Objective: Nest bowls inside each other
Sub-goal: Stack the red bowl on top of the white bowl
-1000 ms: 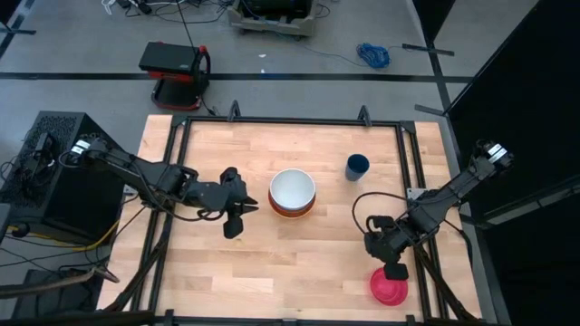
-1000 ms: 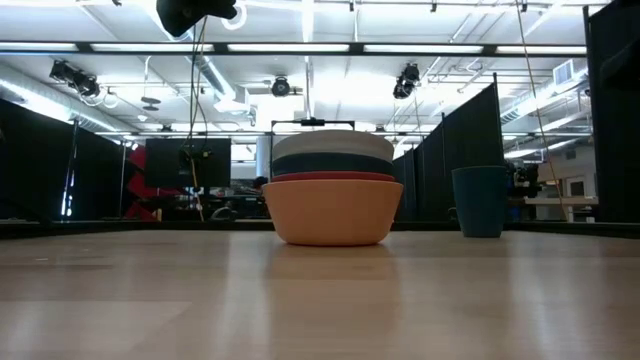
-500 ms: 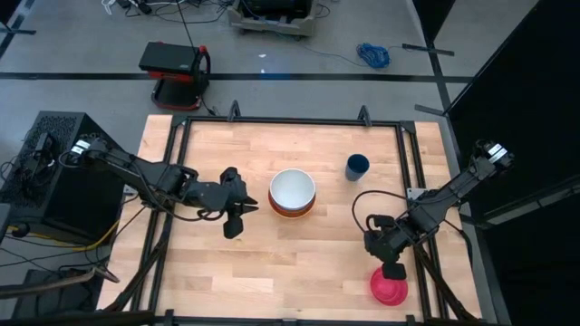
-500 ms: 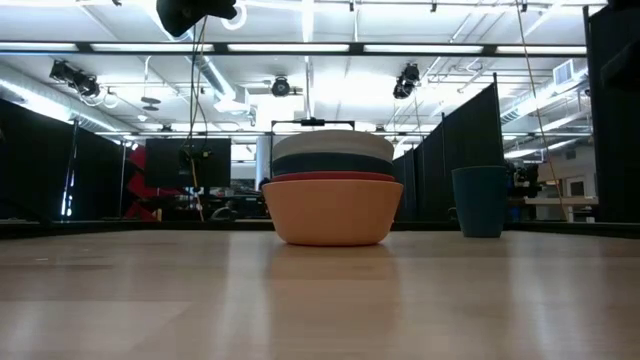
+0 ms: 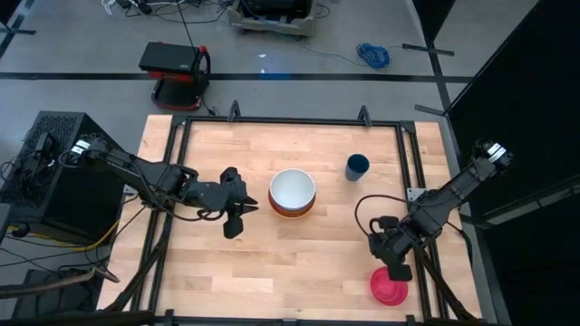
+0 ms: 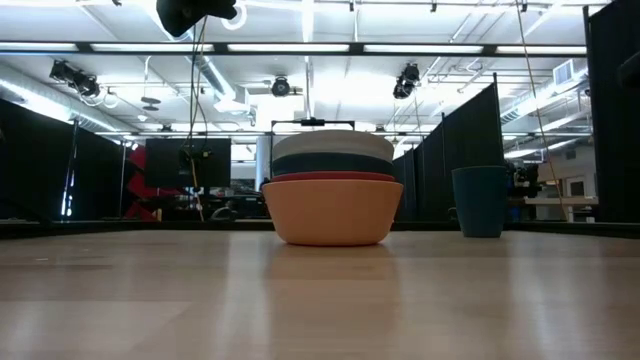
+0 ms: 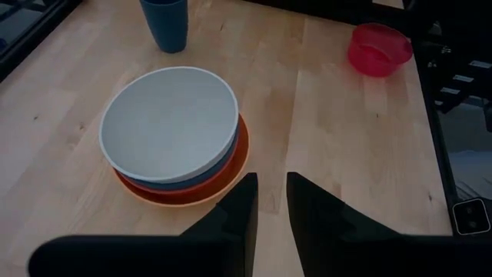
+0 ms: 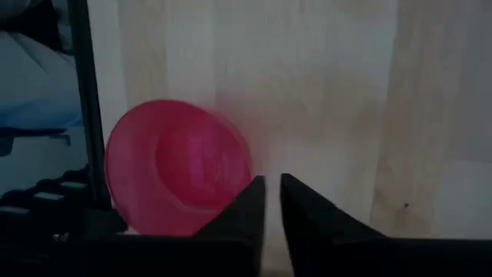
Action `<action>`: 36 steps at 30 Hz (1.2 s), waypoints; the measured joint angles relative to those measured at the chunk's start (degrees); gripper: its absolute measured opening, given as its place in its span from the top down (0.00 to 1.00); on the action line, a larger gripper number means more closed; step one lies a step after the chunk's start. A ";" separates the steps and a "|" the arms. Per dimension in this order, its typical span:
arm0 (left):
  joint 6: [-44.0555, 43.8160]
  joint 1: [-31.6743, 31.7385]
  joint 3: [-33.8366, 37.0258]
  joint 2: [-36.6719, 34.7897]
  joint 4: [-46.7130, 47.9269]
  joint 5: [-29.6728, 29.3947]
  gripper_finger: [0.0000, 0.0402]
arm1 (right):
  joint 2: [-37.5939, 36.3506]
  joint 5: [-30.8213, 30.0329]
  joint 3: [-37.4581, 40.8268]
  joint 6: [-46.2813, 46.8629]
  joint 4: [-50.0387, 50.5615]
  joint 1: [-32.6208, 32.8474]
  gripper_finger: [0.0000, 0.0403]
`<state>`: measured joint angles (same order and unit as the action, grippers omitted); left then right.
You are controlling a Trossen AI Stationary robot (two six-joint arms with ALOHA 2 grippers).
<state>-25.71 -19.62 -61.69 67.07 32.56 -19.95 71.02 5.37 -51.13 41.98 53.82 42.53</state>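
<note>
In the middle of the table stands a stack of bowls (image 5: pixel 292 192) (image 6: pixel 332 195): orange at the bottom, then red-orange, then teal, with white (image 7: pixel 169 123) on top. A small dark blue cup (image 5: pixel 357 167) (image 7: pixel 166 23) stands alone, far and to the right of the stack. The magenta-pink bowl (image 5: pixel 389 288) (image 8: pixel 178 165) rests on the table at the near right corner. My right gripper (image 5: pixel 397 270) (image 8: pixel 273 192) points down just over its rim, with a narrow gap and nothing between the fingers. My left gripper (image 5: pixel 234 217) (image 7: pixel 271 201) hovers left of the stack, narrowly open and holding nothing.
A black frame rail (image 5: pixel 420 272) (image 8: pixel 84 115) runs along the table's right edge, close beside the pink bowl. Bare wood (image 5: pixel 317 254) lies between the stack and the pink bowl.
</note>
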 joint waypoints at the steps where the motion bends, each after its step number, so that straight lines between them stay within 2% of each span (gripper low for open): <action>1: 0.01 0.00 0.00 0.00 0.00 0.01 0.86 | 0.00 -0.21 0.00 0.05 -0.02 0.37 0.81; 4: 0.00 0.00 0.00 0.00 0.00 -0.01 0.86 | 0.40 -1.91 0.00 1.31 -0.06 1.32 0.67; 19: 0.07 0.02 0.00 0.00 0.00 -0.43 0.86 | 8.51 -1.73 -0.02 1.79 -0.80 2.42 0.34; 23: 0.09 0.02 0.00 0.00 -0.02 -0.43 0.86 | 10.70 0.50 -0.02 1.49 -2.18 3.06 0.38; 33: 0.11 0.02 0.00 0.00 0.00 -0.45 0.86 | 13.34 0.97 -0.02 1.45 -6.79 4.70 0.46; 36: 0.09 0.02 0.00 0.00 0.00 -0.45 0.86 | 14.42 0.90 -0.02 0.85 -6.73 4.67 0.54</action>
<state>-25.63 -19.59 -61.69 67.07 32.56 -20.40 85.45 6.27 -51.16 42.83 47.09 47.20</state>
